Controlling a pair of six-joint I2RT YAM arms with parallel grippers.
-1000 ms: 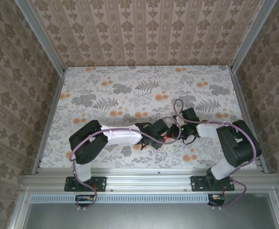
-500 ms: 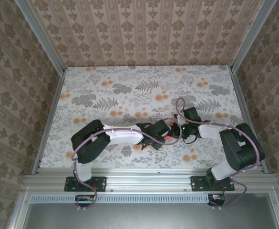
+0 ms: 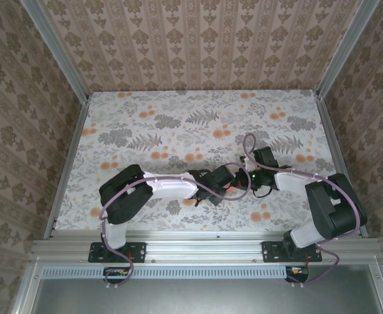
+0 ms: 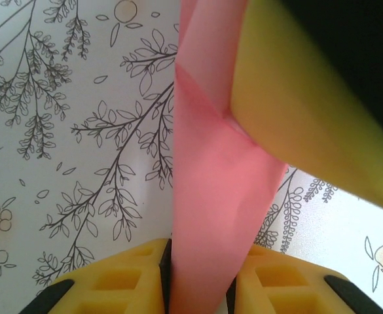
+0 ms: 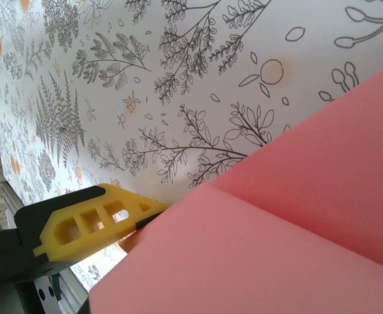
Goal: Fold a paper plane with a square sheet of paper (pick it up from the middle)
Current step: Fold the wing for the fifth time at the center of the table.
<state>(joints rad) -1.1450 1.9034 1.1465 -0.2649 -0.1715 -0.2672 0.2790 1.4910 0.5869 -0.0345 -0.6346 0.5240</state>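
Left gripper (image 4: 198,278) and right gripper (image 3: 245,184) pinch the pink paper (image 4: 211,190) (spanning the 2).

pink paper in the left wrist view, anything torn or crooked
Nothing stands out. The pink paper is folded into a narrow strip with clean creases and no visible tear. It stands between the left gripper's fingers, and the right gripper grips it farther along.

Floral tablecloth (image 4: 80,131) lies under the fingers (image 4: 106,284), orange blossoms (image 3: 218,133) scattered around them; wallpapered walls (image 3: 198,39) stand well beyond.
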